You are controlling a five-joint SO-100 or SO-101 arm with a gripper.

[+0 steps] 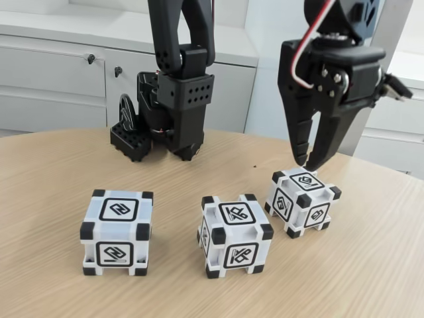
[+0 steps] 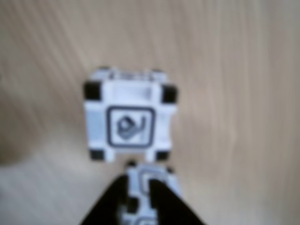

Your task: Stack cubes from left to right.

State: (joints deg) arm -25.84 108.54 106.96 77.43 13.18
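Cubes stand in a loose row across the lower half of the fixed view on a pale wooden surface (image 1: 53, 172): the left cube (image 1: 117, 232) at lower left, the middle cube (image 1: 235, 235) at lower centre, and the right cube (image 1: 302, 202) a little farther back at centre right. All three rest on the surface, none stacked, so the task looks to be at its very start. The left cube stands well apart from the middle one; the middle and right cubes are near each other but not touching.

At upper right of the fixed view the black end effector (image 1: 307, 162) hangs point-down with its two fingers parted by a narrow gap, nothing held between them. The tips sit just above the rear edge of the right cube's top face; whether they touch it cannot be told. The arm's base (image 1: 165, 126) stands at upper centre, behind the row.

The wrist view is blurred. It looks down on one cube (image 2: 130, 115) in the middle of the frame, with the dark fingers (image 2: 110, 206) rising from the bottom edge and a second cube (image 2: 143, 197) seen between them, directly below.

So the cube nearest the end effector lies straight under it. The gap between the fingers looks narrower than a cube face, so I judge they would need to spread wider before closing around it.
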